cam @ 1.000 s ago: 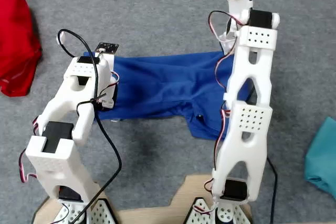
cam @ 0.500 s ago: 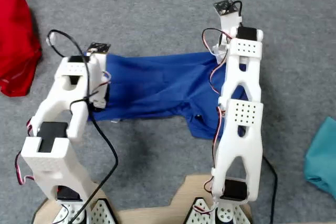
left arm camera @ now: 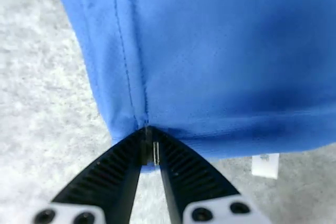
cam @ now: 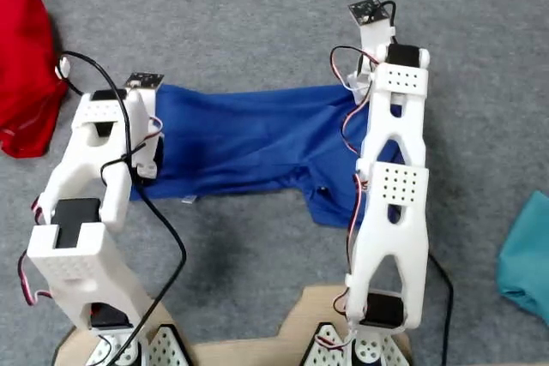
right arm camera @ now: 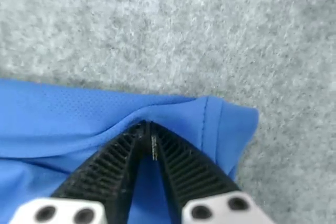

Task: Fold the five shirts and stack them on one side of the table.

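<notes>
A blue shirt (cam: 249,139) lies stretched across the middle of the grey table between the two arms. My left gripper (left arm camera: 149,146) is shut on the blue shirt's hemmed corner (left arm camera: 126,114) at its left end. My right gripper (right arm camera: 149,136) is shut on a fold of the blue shirt (right arm camera: 79,124) at its right end, near a hemmed edge. In the high view the left arm (cam: 99,160) stands over the shirt's left edge and the right arm (cam: 390,152) over its right edge. A small white tag (left arm camera: 264,164) sticks out from under the cloth.
A red shirt (cam: 26,66) is heaped at the table's far left. A teal shirt (cam: 525,259) lies at the right edge. Bare grey felt (cam: 240,23) spreads beyond the blue shirt, and the arms' wooden base (cam: 257,345) is at the near edge.
The left arm has moved left with the shirt's corner, pulling the blue cloth wider and flatter. The right arm shifted slightly left at first, then held still.
</notes>
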`<state>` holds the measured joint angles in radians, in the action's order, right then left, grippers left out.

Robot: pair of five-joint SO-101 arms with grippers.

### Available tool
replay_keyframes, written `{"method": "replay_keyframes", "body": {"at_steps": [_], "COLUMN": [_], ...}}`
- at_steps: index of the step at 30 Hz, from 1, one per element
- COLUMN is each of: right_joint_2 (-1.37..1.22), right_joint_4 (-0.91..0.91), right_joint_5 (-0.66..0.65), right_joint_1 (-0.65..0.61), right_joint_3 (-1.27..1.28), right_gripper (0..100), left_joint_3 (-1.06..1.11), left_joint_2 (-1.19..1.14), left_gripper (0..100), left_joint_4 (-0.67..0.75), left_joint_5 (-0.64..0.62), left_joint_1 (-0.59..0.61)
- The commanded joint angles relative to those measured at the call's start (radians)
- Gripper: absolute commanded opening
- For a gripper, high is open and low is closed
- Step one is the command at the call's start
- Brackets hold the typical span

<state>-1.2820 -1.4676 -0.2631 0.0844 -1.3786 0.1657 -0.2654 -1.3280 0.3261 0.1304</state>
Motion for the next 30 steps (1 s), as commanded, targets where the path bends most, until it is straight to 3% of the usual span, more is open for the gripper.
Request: {"method": "replay_keyframes", "body": {"at_steps": [1, 6, 12, 17, 20, 30], "right_joint_2": [0.004, 0.004, -0.027, -0.053, -0.07, -0.081], "right_joint_4": [-0.055, -0.061, -0.051, -0.074, -0.081, -0.06], "right_joint_5": [-0.009, -0.003, -0.008, 0.0, -0.002, -0.038], "right_joint_1": [-0.021, -0.018, -0.004, -0.008, -0.01, -0.002], "right_joint_3": [-0.119, -0.125, -0.143, -0.205, -0.225, -0.216], "right_gripper": [0.5, 0.5, 0.5, 0.5, 0.5, 0.5], "left_joint_3": [-0.284, -0.628, -0.687, -0.922, -1.082, -1.562], "left_joint_2": [0.028, 0.004, -0.272, -0.536, -0.691, -0.947], "left_gripper": [2, 2, 2, 2, 2, 2], "left_joint_4": [-0.143, -0.17, 0.106, 0.155, 0.109, -0.244], "left_joint_5": [-0.012, -0.084, -0.118, -0.199, -0.196, -0.193], "left_joint_1": [-0.006, -0.066, -0.121, -0.117, -0.106, 0.0]}}
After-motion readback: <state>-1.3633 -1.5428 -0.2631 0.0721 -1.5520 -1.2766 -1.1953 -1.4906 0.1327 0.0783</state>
